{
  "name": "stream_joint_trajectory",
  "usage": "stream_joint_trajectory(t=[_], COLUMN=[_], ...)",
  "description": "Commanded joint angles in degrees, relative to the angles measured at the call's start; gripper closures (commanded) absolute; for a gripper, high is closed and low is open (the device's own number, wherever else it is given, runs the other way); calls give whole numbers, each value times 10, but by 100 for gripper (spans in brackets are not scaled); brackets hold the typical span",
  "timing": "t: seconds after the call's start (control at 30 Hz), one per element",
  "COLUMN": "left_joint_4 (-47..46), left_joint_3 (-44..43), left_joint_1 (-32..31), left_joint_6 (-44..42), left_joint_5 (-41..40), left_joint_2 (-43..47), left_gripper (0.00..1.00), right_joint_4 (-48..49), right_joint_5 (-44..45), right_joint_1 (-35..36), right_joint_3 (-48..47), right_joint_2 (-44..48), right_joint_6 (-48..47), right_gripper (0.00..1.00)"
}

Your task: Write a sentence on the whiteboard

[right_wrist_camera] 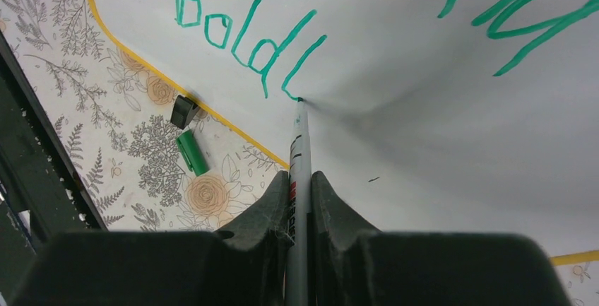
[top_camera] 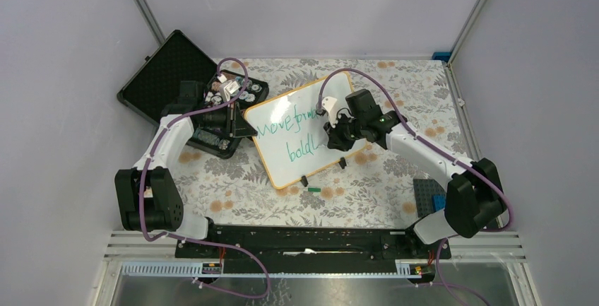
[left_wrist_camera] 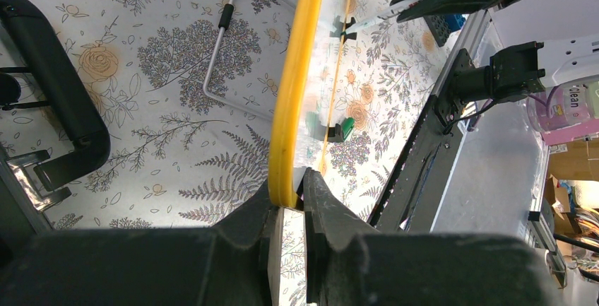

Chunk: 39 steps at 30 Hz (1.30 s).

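- Currently, the right gripper [right_wrist_camera: 300,182] clamps the marker [right_wrist_camera: 300,129], its tip on the whiteboard [right_wrist_camera: 424,143] after "boldl" of the sentence [right_wrist_camera: 247,41].
- The left gripper [left_wrist_camera: 289,200] pinches the whiteboard's rim [left_wrist_camera: 297,94].
- Next move, as judged: add the closing "y".

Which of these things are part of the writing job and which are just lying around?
In the job: white orange-rimmed whiteboard, its green handwriting, grey marker pen in the right gripper, left gripper clamping the board's rim.
Lying about: green marker cap, black foam-lined case, dark grey plate.

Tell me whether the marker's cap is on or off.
Off: the marker has its bare tip on the whiteboard, and a green cap lies on the tablecloth beside the board's rim.
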<state>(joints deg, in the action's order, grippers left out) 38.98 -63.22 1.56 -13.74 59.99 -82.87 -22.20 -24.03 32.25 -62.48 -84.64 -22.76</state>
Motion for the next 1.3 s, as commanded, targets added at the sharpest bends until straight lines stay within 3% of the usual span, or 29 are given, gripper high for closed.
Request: stream_joint_trajectory(t=[0.0,0.23,1.27], left_joint_4=[-31,-31,-31], left_joint_3=[-1,-2,-5], left_joint_1=[-2,-2,-7], left_joint_6=[-45,-45,-45], left_joint_5=[-48,-46,-49], left_joint_2=[-1,-3,-6], left_gripper=[100,100,100], right_joint_4=[5,-25,4], right_joint_5=[16,-31,2], right_joint_1=[-6,-9,-17], right_joint_3=[-44,-66,-62], right_joint_2=[13,19,-7], right_joint_6=[2,-2,-9], right_gripper=[100,100,100])
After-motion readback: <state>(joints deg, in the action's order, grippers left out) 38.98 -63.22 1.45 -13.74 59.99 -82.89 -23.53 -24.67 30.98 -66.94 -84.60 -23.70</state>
